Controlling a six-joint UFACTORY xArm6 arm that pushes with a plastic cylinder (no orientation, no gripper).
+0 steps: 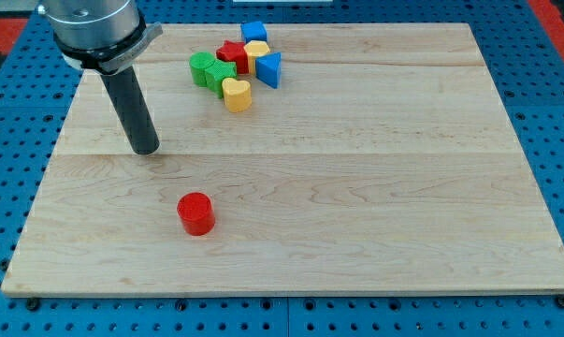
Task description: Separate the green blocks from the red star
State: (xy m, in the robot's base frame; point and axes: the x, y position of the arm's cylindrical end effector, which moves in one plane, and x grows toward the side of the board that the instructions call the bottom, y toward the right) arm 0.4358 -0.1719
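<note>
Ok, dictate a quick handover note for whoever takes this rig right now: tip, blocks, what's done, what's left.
My tip: on the wooden board, apart from every block, toward the view's left and below the cluster.
Two green blocks: in the cluster at the view's top, against the red star, with yellow and blue blocks around.
Red cylinder: alone, lower down.
Done: nothing; greens not yet separated.
Left: push the greens away from the star.

My rod (135,108) is plain matte black, round, ending at my tip (146,150); its collar (93,26) above looks like ridged grey metal.
</note>
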